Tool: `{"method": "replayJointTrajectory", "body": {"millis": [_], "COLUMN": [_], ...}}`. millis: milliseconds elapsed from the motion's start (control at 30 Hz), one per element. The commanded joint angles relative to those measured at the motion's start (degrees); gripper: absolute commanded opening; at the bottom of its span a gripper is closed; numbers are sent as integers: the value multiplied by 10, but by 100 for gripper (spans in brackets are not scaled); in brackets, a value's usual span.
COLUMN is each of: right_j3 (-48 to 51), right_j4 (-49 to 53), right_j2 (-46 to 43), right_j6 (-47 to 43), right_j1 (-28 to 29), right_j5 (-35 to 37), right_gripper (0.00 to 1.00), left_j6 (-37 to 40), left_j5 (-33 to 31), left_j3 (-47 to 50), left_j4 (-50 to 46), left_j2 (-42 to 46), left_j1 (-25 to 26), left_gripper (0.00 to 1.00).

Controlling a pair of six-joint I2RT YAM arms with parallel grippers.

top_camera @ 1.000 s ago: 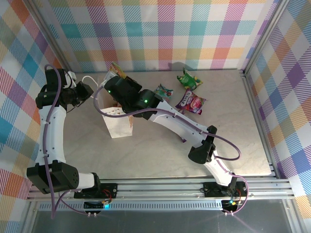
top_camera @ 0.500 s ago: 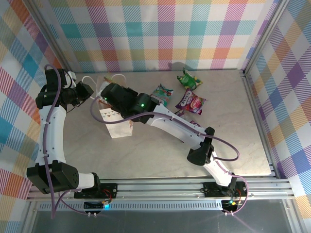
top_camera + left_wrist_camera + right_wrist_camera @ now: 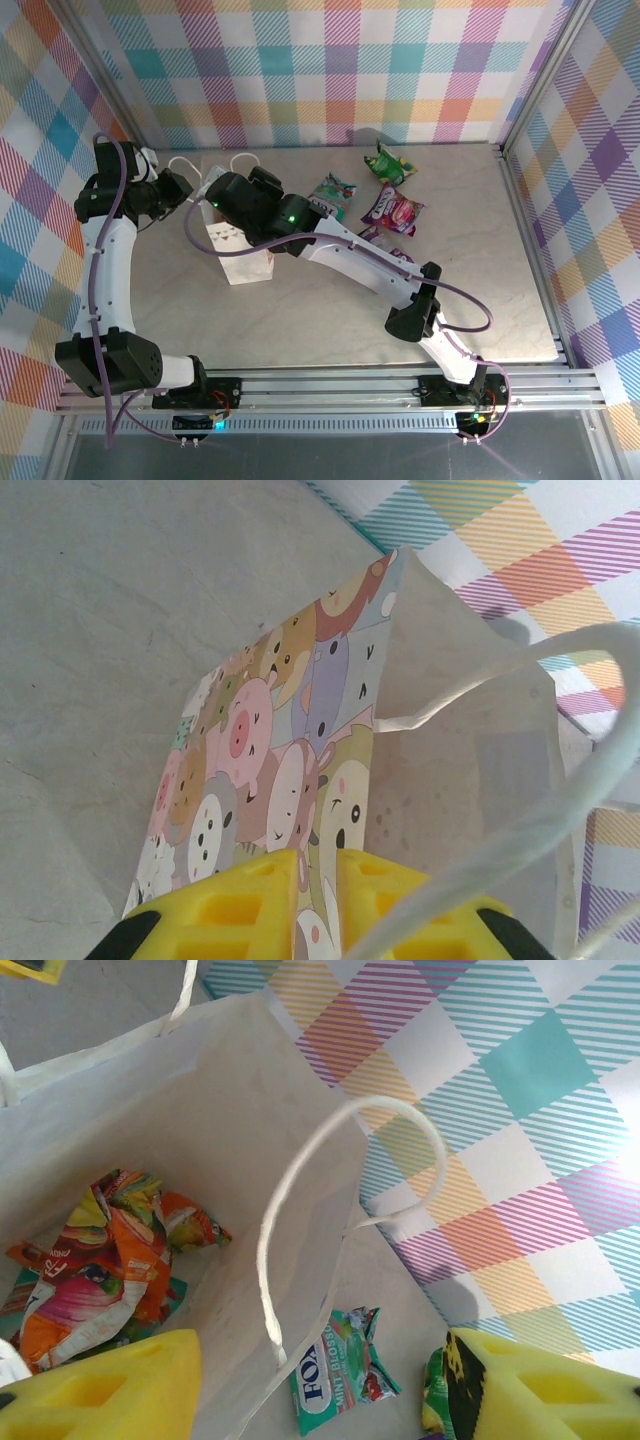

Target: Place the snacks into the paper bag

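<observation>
1. Top view: the paper bag (image 3: 243, 262) is standing on the counter (image 3: 480, 290), with snacks (image 3: 395, 210) lying loose nearby.
2. Left wrist: the left tool (image 3: 318, 900) is clenching the bag wall, propping the mouth open.
3. Right wrist: the right tool (image 3: 322, 1360) is gaping, released, above packets (image 3: 105, 1260) inside.

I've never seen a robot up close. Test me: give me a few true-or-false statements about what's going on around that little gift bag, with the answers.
1. The paper bag holds snack packets. True.
2. The right pincer is clamped on a packet. False: its fingers stand wide apart above the bag's mouth, holding nothing.
3. The left pincer pinches the bag's wall. True.
4. Every packet is inside the bag. False: a teal packet, a green packet and a pink packet lie on the table.
</observation>
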State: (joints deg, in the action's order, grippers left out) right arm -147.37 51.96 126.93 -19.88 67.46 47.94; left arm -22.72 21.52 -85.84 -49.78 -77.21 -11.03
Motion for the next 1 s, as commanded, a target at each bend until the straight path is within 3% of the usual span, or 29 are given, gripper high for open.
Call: {"method": "replayJointTrajectory", "body": {"millis": [0,667,967], "right_j3": [5,2,48], "right_j4": [-9,11,18], "right_j2": [-28,-16,-64], "right_j6": [31,238,291], "right_j1": [-5,-101,-143], "right_j5": [0,-178,-210], "right_gripper": [65,59,57], "left_j6": [4,0,8], "left_j5": [1,2,-4], "left_j3": [-2,-6,-13], "left_j4": [-17,-16,-24], "left_j2": [0,1,4], "left_j1": [-7,-7,-7], "left_gripper": [18,19,18]}}
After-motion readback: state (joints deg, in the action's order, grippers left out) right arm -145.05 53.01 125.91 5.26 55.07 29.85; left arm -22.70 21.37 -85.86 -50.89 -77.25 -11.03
